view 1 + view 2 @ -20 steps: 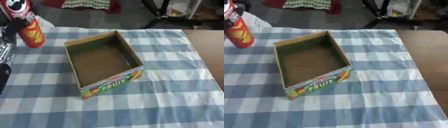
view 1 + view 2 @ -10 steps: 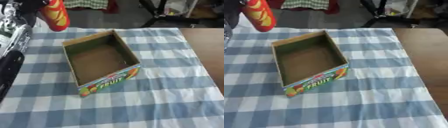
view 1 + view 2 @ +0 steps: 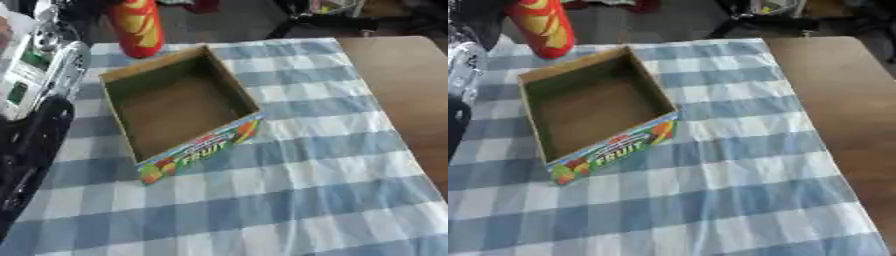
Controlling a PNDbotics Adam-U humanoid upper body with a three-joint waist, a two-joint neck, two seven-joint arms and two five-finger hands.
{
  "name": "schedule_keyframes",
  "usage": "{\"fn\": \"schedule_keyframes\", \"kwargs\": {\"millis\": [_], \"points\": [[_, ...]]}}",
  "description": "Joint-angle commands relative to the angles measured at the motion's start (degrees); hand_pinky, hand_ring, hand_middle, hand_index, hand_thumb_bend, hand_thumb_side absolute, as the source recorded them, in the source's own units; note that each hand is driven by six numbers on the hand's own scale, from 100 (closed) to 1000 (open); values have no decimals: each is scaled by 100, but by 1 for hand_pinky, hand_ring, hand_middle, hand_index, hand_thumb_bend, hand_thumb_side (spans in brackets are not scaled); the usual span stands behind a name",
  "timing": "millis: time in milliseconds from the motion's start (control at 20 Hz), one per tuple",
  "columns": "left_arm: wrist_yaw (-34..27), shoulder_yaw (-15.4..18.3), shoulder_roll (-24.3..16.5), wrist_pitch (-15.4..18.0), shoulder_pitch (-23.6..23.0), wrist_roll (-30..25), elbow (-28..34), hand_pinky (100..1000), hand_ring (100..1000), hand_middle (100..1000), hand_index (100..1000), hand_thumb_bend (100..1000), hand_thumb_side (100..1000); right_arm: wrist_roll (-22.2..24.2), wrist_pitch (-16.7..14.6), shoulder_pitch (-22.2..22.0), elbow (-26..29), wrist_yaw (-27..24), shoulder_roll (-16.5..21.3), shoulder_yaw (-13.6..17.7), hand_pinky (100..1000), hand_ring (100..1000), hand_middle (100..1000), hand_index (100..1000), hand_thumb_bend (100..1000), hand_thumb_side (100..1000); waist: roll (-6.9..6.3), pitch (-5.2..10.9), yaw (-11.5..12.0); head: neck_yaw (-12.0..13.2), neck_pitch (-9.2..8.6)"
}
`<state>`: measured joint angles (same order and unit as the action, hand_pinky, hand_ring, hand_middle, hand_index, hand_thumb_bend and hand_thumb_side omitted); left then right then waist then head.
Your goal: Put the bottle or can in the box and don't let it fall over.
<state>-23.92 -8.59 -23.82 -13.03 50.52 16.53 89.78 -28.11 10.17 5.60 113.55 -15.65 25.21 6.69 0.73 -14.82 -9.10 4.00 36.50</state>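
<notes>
A red can (image 3: 140,27) with a yellow pattern hangs upright-to-slightly-tilted just beyond the far left corner of the open cardboard box (image 3: 206,147), its bottom close to the rim. The can's top is cut off by the picture's upper edge. My left hand (image 3: 92,7) shows only as dark fingers beside the can's upper part, closed on it; the silver and black left arm (image 3: 39,75) runs down the left side. The box, printed FRUIT on its near wall, stands empty on the checked cloth. My right hand is nowhere in the views.
A blue and white checked cloth (image 3: 289,200) covers the table. Bare brown tabletop (image 3: 842,100) shows along the right side. Black stand legs (image 3: 798,22) and floor clutter lie beyond the far edge.
The can has left the table at the far left, risen and travelled right to the box's far left corner, held by my left hand. The camera has also shifted.
</notes>
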Motion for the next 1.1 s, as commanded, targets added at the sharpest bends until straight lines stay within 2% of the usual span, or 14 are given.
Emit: {"fn": "schedule_keyframes", "kwargs": {"millis": [50, 400, 600, 650, 750, 850, 900, 950, 1000, 1100], "points": [[249, -21, 258, 147, 82, 35, 68, 1000, 528, 396, 393, 274, 100, 4, -34, 75, 104, -49, 146, 59, 873, 1000, 907, 777, 100, 834, 2, 79, -39, 94, -46], [879, -43, 667, 398, -55, 90, -437, 1000, 529, 395, 392, 254, 100, -25, -47, 95, 104, -51, 97, 74, 873, 1000, 907, 777, 100, 839, 0, 11, -118, 209, -178], [1162, -60, 842, 479, -114, 99, -801, 1000, 537, 403, 400, 209, 100, -28, -47, 108, 104, -49, 74, 73, 873, 1000, 907, 777, 100, 842, -6, -23, -147, 209, -193], [1188, -71, 875, 501, -131, 98, -871, 1000, 549, 413, 411, 228, 100, -32, -46, 106, 104, -46, 69, 75, 873, 1000, 907, 777, 100, 843, -8, -30, -148, 205, -188], [1219, -107, 922, 556, -167, 80, -977, 1000, 570, 435, 436, 315, 100, -38, -43, 106, 104, -43, 60, 77, 873, 1000, 908, 777, 100, 844, -13, -42, -147, 190, -183], [1262, -143, 943, 599, -206, 43, -1059, 1000, 613, 470, 478, 445, 100, -44, -42, 102, 104, -39, 57, 79, 873, 1000, 908, 777, 100, 845, -15, -47, -140, 164, -174], [1284, -154, 950, 617, -220, 25, -1087, 1000, 613, 470, 478, 445, 100, -47, -42, 99, 104, -37, 56, 81, 873, 1000, 908, 777, 100, 845, -16, -47, -137, 154, -171], [1324, -168, 951, 637, -231, -2, -1107, 1000, 747, 557, 579, 698, 100, -50, -41, 96, 104, -36, 56, 82, 873, 1000, 908, 776, 100, 846, -16, -47, -132, 143, -173], [1374, -181, 952, 658, -240, -43, -1123, 1000, 799, 619, 647, 769, 100, -51, -40, 96, 104, -37, 55, 82, 873, 1000, 908, 776, 100, 845, -15, -46, -129, 137, -173], [1487, -199, 950, 698, -249, -163, -1151, 1000, 826, 647, 686, 805, 107, -49, -41, 95, 104, -38, 54, 79, 873, 1000, 908, 776, 100, 845, -11, -43, -122, 127, -175]]}}
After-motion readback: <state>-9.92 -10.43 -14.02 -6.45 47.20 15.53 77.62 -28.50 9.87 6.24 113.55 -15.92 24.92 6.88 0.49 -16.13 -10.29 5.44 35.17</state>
